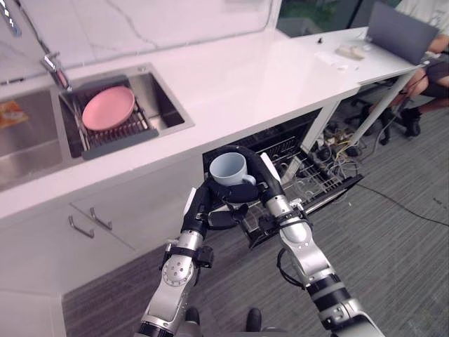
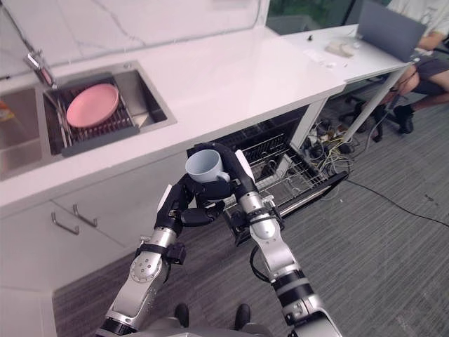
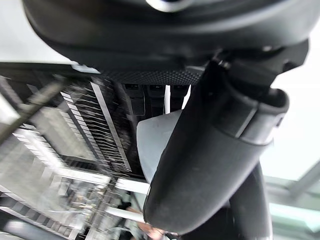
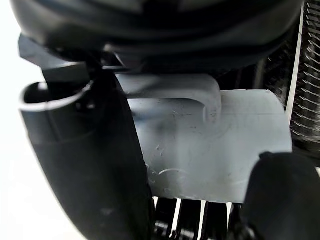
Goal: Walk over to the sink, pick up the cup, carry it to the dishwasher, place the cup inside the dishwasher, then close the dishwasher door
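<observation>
The pale blue-grey handled cup (image 1: 228, 168) is up in the air between both hands, just in front of the white stone surface's (image 1: 245, 77) front edge and over the near left corner of the wire rack (image 1: 319, 181) pulled out of the open black dishwasher (image 1: 280, 137). It sits upright, mouth up.

The right hand (image 1: 270, 184) arches round the cup's far side, its fingers (image 4: 280, 195) and thumb clamped on the wall beside the handle. The left hand (image 1: 207, 207) cradles it from below, with its thumb (image 3: 215, 150) clear of the wall and its fingers bent beneath.

I judge the cup light, rigid and smooth, so it could slip. The scuffed wall does not tell me whether it is plastic or glazed ware, so I would treat it as breakable. The wall is the surest hold; the handle is free.

The cup's base is hidden by the hands, and the dishwasher door under the rack is hard to make out. Back at the sink (image 1: 165, 105), a round pink plate (image 1: 109, 107) rests in a dark drainer.
</observation>
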{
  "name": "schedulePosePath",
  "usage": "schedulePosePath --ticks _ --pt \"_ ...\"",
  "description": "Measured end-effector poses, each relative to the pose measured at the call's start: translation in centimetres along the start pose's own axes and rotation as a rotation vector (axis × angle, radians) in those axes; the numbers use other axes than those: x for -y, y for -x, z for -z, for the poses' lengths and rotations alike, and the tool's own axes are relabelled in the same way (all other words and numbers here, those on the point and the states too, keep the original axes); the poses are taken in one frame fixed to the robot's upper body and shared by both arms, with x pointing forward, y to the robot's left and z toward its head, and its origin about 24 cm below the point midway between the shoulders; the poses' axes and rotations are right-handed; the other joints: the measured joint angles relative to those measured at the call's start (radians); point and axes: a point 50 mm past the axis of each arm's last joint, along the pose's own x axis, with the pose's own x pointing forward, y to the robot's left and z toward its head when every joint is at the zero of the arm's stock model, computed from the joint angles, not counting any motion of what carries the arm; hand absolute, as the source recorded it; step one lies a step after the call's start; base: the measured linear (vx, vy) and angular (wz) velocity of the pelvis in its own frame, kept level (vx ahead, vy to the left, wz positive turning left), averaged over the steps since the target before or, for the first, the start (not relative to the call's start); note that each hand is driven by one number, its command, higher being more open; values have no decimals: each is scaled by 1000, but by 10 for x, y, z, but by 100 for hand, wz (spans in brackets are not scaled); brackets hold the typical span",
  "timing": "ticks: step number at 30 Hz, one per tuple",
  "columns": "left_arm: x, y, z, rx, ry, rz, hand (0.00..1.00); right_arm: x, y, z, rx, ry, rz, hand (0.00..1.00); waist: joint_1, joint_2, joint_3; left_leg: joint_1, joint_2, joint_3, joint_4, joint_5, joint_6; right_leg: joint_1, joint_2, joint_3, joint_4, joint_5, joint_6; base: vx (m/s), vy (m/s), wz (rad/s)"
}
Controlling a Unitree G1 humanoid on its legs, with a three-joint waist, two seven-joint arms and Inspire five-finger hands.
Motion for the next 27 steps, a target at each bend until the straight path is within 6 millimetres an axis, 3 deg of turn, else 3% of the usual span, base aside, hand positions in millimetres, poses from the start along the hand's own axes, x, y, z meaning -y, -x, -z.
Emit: schedulePosePath --ticks 2,3,6,9,12,15,21,22,27 --pt "-13 3 5 -21 0 -60 90 18 -14 10 -85 46 98 30 17 1 58 -58 -2 -20 37 1 1 -61 -9 -19 67 -23 -2 -135 4 35" --pt "-27 8 9 -31 -3 -130 90 52 -16 23 -185 51 256 30 40 8 101 -91 -8 -38 54 4 5 -97 -22 -34 112 -40 0 -125 10 37" --pt "-52 20 26 -104 2 -259 90 109 -3 37 -311 108 477 30 62 27 137 -129 -27 -57 56 17 13 -143 -46 -53 158 -57 7 -81 39 30" --pt "-81 37 39 -174 -25 -380 90 154 7 27 -307 186 633 30 59 39 176 -155 -39 -58 55 23 20 -173 -62 -54 176 -59 10 -24 60 7" --pt "-82 37 38 -170 -31 -380 90 171 0 7 -256 245 678 30 57 41 183 -178 -37 -57 59 25 22 -200 -64 -51 181 -58 11 -4 11 0" --pt "-73 30 34 -134 -15 -350 90 174 -17 -12 -198 250 680 30 52 51 194 -181 -35 -55 59 25 22 -205 -63 -49 181 -58 10 0 0 0" --pt "-73 16 32 -112 -2 -338 90 193 -39 -31 -219 191 685 30 59 78 246 -202 -31 -52 72 26 20 -227 -60 -41 187 -54 7 -16 4 -3" --pt "-77 15 36 -130 -10 -344 90 200 -41 -33 -247 177 684 90 64 83 249 -231 -31 -54 78 27 20 -257 -60 -39 197 -53 7 -31 12 -1" --pt "-79 14 43 -164 -3 -353 90 208 -44 -37 -296 142 683 90 69 103 278 -257 -31 -59 89 27 20 -278 -60 -42 202 -53 6 -3 3 1"
